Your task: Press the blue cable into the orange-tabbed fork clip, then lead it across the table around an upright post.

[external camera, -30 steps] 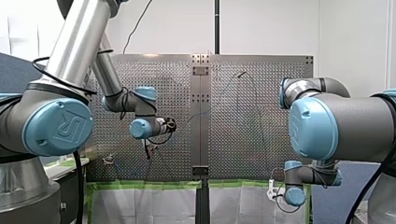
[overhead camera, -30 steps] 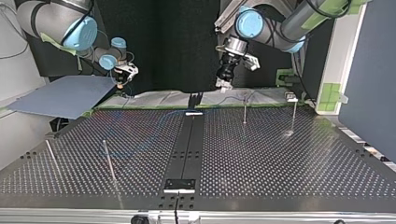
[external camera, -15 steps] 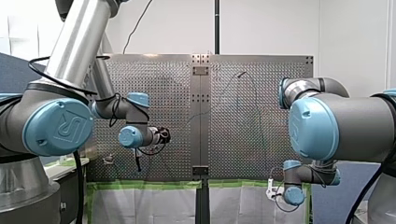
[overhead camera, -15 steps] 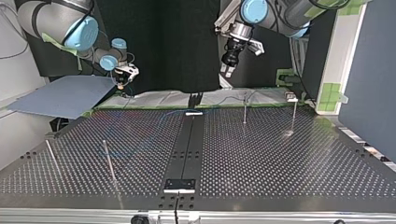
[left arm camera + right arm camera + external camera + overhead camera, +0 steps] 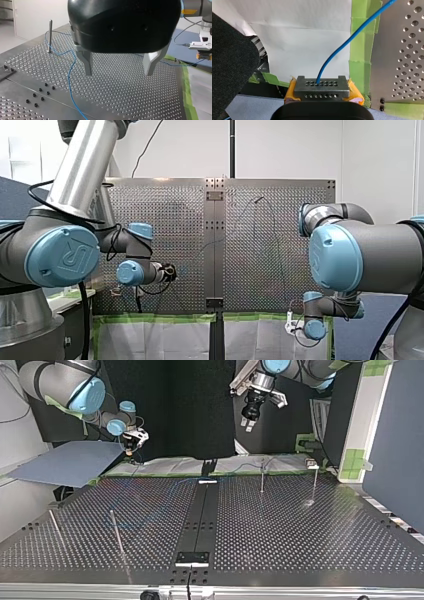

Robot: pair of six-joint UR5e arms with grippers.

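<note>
The thin blue cable (image 5: 70, 82) lies slack on the perforated table and bends round a thin upright post (image 5: 50, 35). One end runs to my right gripper (image 5: 322, 91), whose yellow pads are shut on a grey perforated block (image 5: 322, 86) from which the cable (image 5: 342, 42) emerges. In the top view my right gripper (image 5: 131, 446) hovers off the table's far left corner. My left gripper (image 5: 118, 73) is open with nothing between its metal fingers (image 5: 87, 62) and hangs high above the far edge (image 5: 248, 421). A small clip (image 5: 311, 464) sits at the far right corner.
Several thin posts stand on the table: two at the top view's far right (image 5: 261, 480) (image 5: 315, 484), two near its left front (image 5: 116, 532) (image 5: 54, 527). A black rail (image 5: 200, 515) runs down the middle. A blue-grey sheet (image 5: 70, 462) lies beyond the left corner.
My left arm has lifted its open gripper up and away from the table's far edge. My right arm and the cable have stayed put.
</note>
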